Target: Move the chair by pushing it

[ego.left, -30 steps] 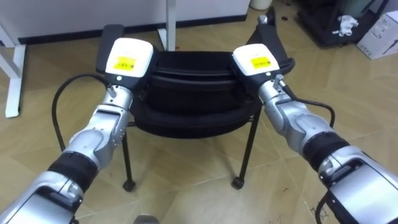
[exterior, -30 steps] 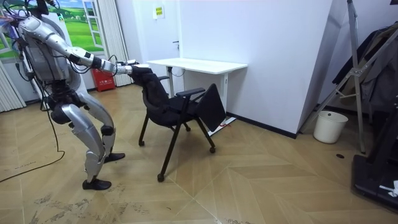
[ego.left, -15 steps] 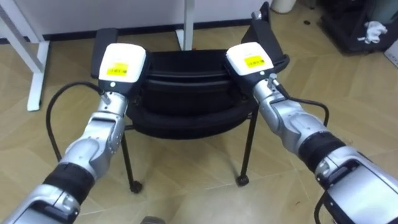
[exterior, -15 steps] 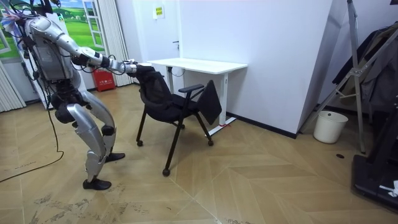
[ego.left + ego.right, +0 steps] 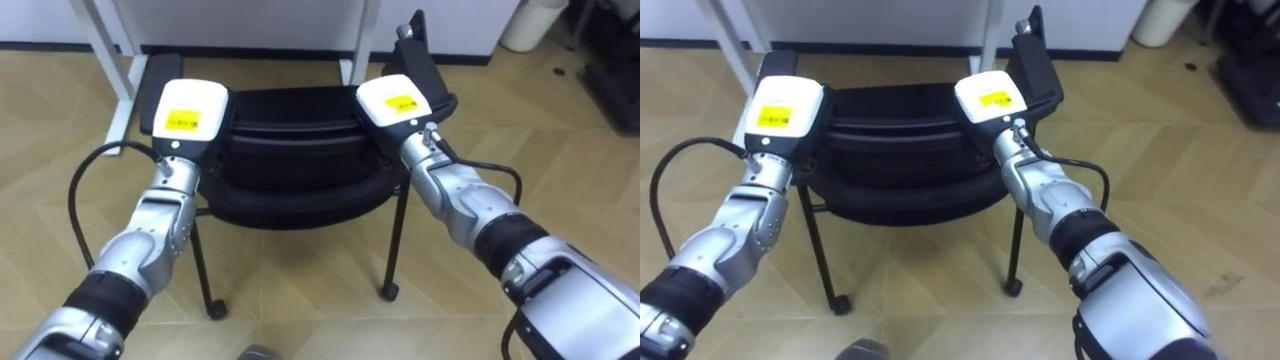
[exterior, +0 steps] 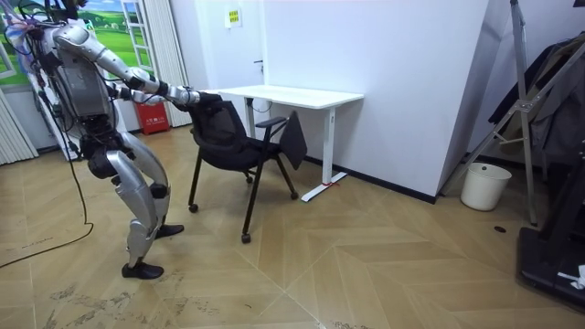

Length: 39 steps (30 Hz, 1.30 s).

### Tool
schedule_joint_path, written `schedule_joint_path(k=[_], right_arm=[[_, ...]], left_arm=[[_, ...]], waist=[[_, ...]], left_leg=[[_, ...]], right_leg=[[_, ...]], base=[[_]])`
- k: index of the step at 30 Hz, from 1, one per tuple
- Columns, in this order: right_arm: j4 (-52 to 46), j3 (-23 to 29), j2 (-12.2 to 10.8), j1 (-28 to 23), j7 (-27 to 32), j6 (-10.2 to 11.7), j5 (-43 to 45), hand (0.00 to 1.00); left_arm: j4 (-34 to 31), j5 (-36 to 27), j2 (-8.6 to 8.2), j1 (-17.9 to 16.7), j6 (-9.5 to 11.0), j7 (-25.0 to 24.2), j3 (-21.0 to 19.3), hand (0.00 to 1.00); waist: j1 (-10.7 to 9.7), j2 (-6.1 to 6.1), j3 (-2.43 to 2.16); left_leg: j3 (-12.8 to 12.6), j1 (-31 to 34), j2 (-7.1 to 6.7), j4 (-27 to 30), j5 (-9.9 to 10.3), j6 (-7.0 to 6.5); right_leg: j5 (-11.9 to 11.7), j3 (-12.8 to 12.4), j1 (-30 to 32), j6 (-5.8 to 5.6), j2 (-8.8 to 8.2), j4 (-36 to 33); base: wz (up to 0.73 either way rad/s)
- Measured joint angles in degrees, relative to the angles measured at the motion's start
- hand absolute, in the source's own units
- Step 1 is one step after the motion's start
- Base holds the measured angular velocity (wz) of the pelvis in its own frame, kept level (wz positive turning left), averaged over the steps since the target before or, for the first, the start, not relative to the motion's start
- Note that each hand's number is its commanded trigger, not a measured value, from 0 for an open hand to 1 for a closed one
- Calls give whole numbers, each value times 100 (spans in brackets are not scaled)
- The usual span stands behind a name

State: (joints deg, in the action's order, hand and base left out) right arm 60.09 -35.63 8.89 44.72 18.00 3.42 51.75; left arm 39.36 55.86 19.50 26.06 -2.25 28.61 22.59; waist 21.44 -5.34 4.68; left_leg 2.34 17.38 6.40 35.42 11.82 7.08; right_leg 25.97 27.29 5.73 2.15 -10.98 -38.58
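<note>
A black chair [image 5: 296, 185] on castors stands right before me, its back toward me and its seat toward a white desk [image 6: 291, 94]. My left hand [image 5: 188, 108] rests on the left end of the chair's top edge. On the right end of that edge lies my right hand [image 5: 394, 100]. Both show as white covers with yellow labels, also in the right eye view: left hand [image 5: 783, 112], right hand [image 5: 986, 96]. In the room view I stand behind the chair [image 6: 228, 137] with arms stretched to its back, one leg set behind the other.
The desk's white legs [image 5: 104, 42] rise just beyond the chair. A white bin [image 6: 482, 185] stands by the wall at the room view's right, with a dark rack [image 6: 548, 137] past it. A red box [image 6: 154, 117] sits behind me. Wooden floor lies open around the chair.
The chair has come from a backward tilt to upright and shifted toward the room view's left, closer to the desk. I stand more upright, both hands still on its back.
</note>
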Motion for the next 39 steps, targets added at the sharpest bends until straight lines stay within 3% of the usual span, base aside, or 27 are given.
schedule_joint_path(k=[2, 6, 9, 11, 16, 18, 19, 20, 21, 22, 23, 26, 28, 32, 37, 39], right_arm=[[-1, 0, -5, 0, -3, 23, -4, 100], [-22, 15, -25, 1, -26, 36, 3, 100], [-19, 65, -36, -4, -122, 82, -10, 100], [-16, 110, -41, -78, -243, 121, 0, 100], [-13, 151, -48, -246, -240, 223, -2, 100], [-59, 156, 56, -260, -156, 330, -25, 100], [-53, 158, 99, -259, -94, 363, -33, 100], [-15, 170, 110, -258, -4, 373, -37, 100], [-15, 180, 128, -257, 28, 390, -37, 100], [-50, 215, 174, -256, 90, 435, -35, 100], [-53, 276, 162, -237, 131, 435, -34, 100], [-48, 328, 186, -129, 194, 418, -33, 100], [-48, 328, 187, -65, 288, 419, -33, 100], [-18, 327, 184, 31, 424, 395, -113, 100], [3, 332, 242, 127, 490, 394, -232, 100], [6, 332, 257, 137, 504, 405, -215, 100]], left_arm=[[-67, 9, 44, -16, -9, -1, 2, 100], [-179, 14, 136, -103, -23, 43, 24, 100], [-177, 12, 180, -107, -31, 110, 77, 100], [-100, 3, 175, -110, -31, 110, 160, 100], [36, -5, 163, -119, 39, 102, 219, 100], [11, -5, 151, -77, 75, 59, 213, 100], [9, -5, 114, -45, 89, 60, 212, 100], [1, -4, 78, -34, 92, 60, 211, 100], [-15, -4, 70, -27, 91, 60, 207, 100], [-46, -4, 75, 12, 94, 59, 199, 100], [-67, -4, 94, 59, 92, 58, 190, 100], [-52, -4, 100, 225, 99, -3, 165, 100], [-155, -4, 147, 233, 92, -4, 117, 100], [-217, 2, 215, 369, 76, -9, 121, 100], [-171, 75, 214, 594, 85, -48, 128, 100], [-177, 70, 214, 598, 87, -52, 126, 100]], waist=[[84, -56, 7], [185, -55, 5], [244, -28, -8], [206, 49, -9], [96, 89, 3], [-146, 67, 4], [-192, 72, 2], [-158, 70, 7], [-137, 81, 1], [-77, 118, 2], [-54, 120, -26], [-54, 7, -8], [-41, -41, -13], [-57, -217, -11], [-116, -385, 2], [-189, -395, -1]], left_leg=[[-23, -2, 15, 11, 1, -1], [-23, 118, 98, 284, -1, -4], [59, 416, 201, 1043, -34, -53], [186, 642, 202, 1755, -210, -276], [145, 1049, 236, 2448, -790, -481], [54, 1254, -38, 2056, -651, -510], [-177, 1264, -202, 1488, -636, -512], [-340, 1177, -347, 790, -650, -491], [-409, 1142, -408, 454, -660, -489], [-389, 1111, -506, 89, -768, -588], [-390, 1097, -544, 74, -813, -621], [-627, 1125, -569, -18, -803, -775], [-701, 1180, -571, -48, -910, -931], [-857, 1227, -590, -89, -833, -1122], [-977, 1276, -639, -99, -735, -1239], [-1005, 1272, -720, -61, -658, -1281]], right_leg=[[2, -23, 9, -3, 13, -3], [49, -47, 11, 5, 113, -37], [242, -49, -14, 61, 170, -276], [425, 4, -205, 61, 187, -469], [568, 152, -532, 112, 225, -522], [577, 195, -505, 125, 223, -526], [577, 141, -454, 122, 218, -533], [580, 65, -414, 95, 210, -533], [582, 52, -388, 91, 207, -534], [616, 10, -320, 90, 206, -557], [636, -60, -265, 15, 201, -557], [605, -217, -124, -159, 124, -528], [590, -301, -12, -193, 92, -520], [537, -367, 70, -272, -10, -404], [518, -437, 120, -333, -97, -295], [548, -466, 111, -401, -192, -305]], base=[[0], [1], [2], [19], [25], [57], [17], [-6], [-33], [-35], [-25], [-10], [-27], [-18], [-7], [-3]])
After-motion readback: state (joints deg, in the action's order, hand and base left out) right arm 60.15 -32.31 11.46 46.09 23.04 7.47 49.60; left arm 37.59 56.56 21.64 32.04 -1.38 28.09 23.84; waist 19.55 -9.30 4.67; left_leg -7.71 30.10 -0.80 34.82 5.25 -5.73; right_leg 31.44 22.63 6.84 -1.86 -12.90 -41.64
